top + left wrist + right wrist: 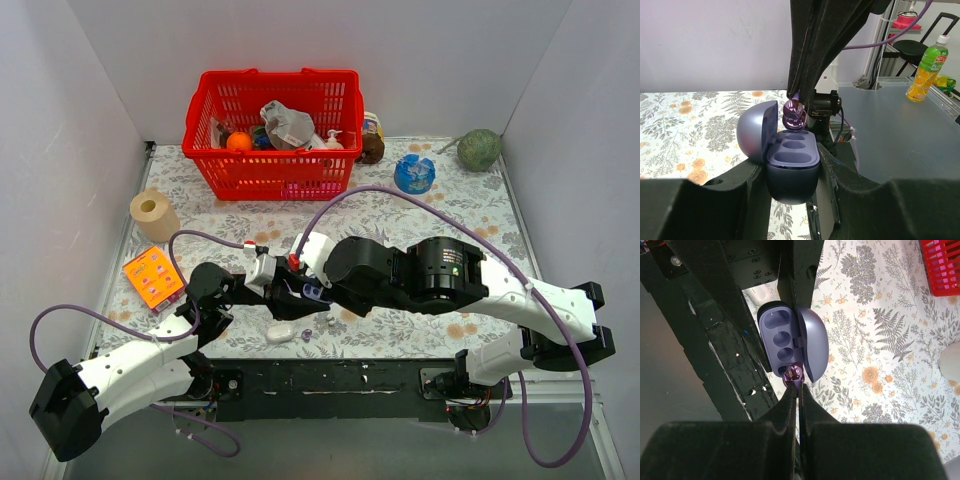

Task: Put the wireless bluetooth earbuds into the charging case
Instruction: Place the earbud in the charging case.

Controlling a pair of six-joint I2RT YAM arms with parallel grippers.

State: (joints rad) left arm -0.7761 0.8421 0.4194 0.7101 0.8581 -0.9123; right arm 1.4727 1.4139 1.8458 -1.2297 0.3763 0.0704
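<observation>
My left gripper (pixel 792 186) is shut on the charging case (pixel 792 160), a blue-lavender case held upright with its lid swung open to the left. Three of its four hollows show fully and look empty. My right gripper (pixel 797 386) is shut on a shiny purple earbud (pixel 793 374) at its fingertips. The earbud (pixel 794 115) hangs just above the case's far hollow, touching or nearly touching the rim. In the top view the case (pixel 315 293) sits between both grippers, mostly hidden. A small purplish piece (pixel 306 335) lies on the cloth nearby.
A white rounded object (pixel 281 332) lies near the front edge. A red basket (pixel 270 175) of items stands at the back. A paper roll (pixel 153 212) and orange box (pixel 153 276) are at the left, a blue object (pixel 414 173) and green ball (pixel 479 149) at the back right.
</observation>
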